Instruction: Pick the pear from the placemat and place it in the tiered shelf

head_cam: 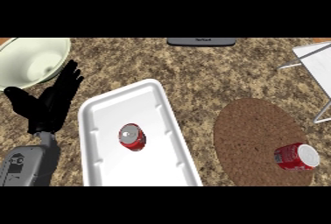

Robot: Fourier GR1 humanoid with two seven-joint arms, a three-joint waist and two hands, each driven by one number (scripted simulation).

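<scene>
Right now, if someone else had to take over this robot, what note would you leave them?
Left hand: open, fingers up, resting at the left edge beside the bowl. It holds nothing.
Right hand: not in view.
Placemat: no pear on it, only a red can standing upright near the lower right rim.
Tray: a second red can stands in the middle.
Shelf: only a corner shows at the upper right; nothing seen in it.
Done: nothing visible.
Left: the task names a pear, but none shows. Check which thing is meant before picking.
</scene>
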